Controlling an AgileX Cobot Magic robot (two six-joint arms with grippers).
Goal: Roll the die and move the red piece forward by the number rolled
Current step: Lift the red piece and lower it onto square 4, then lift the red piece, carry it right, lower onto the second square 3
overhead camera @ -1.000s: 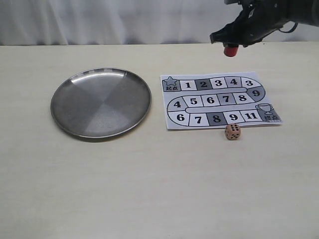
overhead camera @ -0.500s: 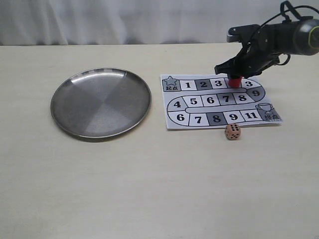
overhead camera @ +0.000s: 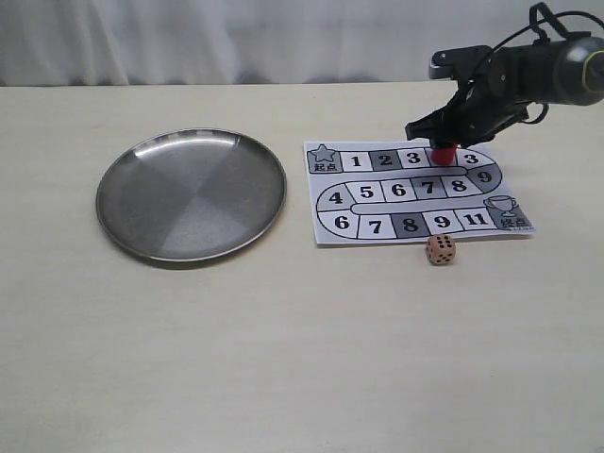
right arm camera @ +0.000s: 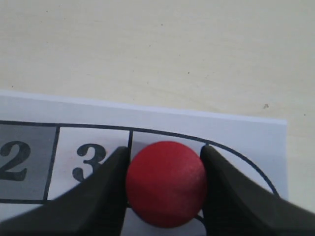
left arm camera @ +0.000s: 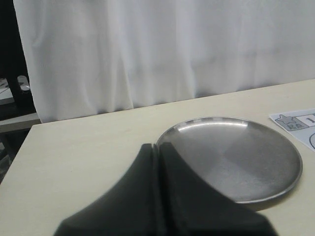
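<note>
The red piece [overhead camera: 441, 155] stands on the paper game board [overhead camera: 415, 192], on the top-row square just right of the 3, where the 4 was. My right gripper [overhead camera: 442, 146] is shut on it, a black finger pressed to each side of its round top [right arm camera: 166, 183]. The tan die [overhead camera: 440, 249] rests on the table just below the board's front edge, near the 9, showing a six on its front face. My left gripper [left arm camera: 157, 147] is shut and empty, seen only in the left wrist view near the metal plate's edge.
A round metal plate [overhead camera: 192, 193] lies left of the board, with nothing in it; its rim [left arm camera: 236, 199] also shows in the left wrist view. White curtain hangs behind the table's far edge.
The right gripper came down with the red piece from above the table's back edge onto the board's top row. In the last half second it has barely moved.
</note>
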